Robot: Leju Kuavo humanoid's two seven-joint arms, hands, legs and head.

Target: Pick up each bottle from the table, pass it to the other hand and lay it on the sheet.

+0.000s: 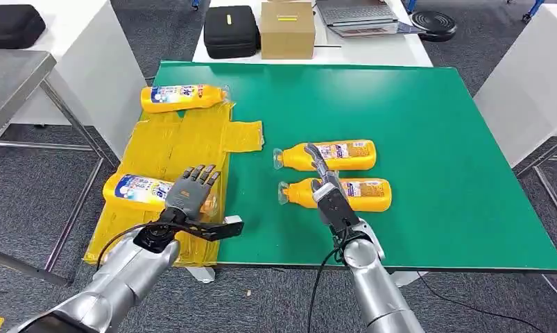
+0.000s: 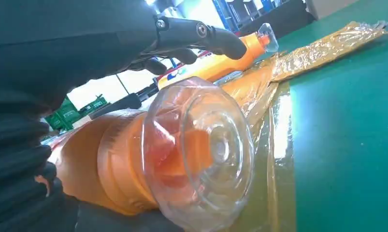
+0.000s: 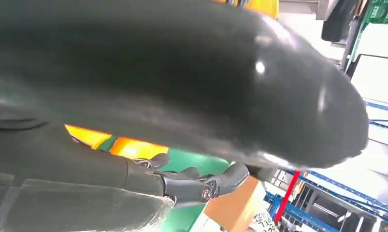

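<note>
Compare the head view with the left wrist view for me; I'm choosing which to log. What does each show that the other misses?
Head view alone: the right hand over the nearer of two bottles on the green table, and the cardboard box beyond. Left wrist view alone: the clear cap of the near bottle, close up. Both: the left hand, the near bottle under it, the far bottle and the yellow sheet.

Bright, even overhead light | glare on yellow sheet (image 2: 279, 130) | wrist views blurred (close range)
</note>
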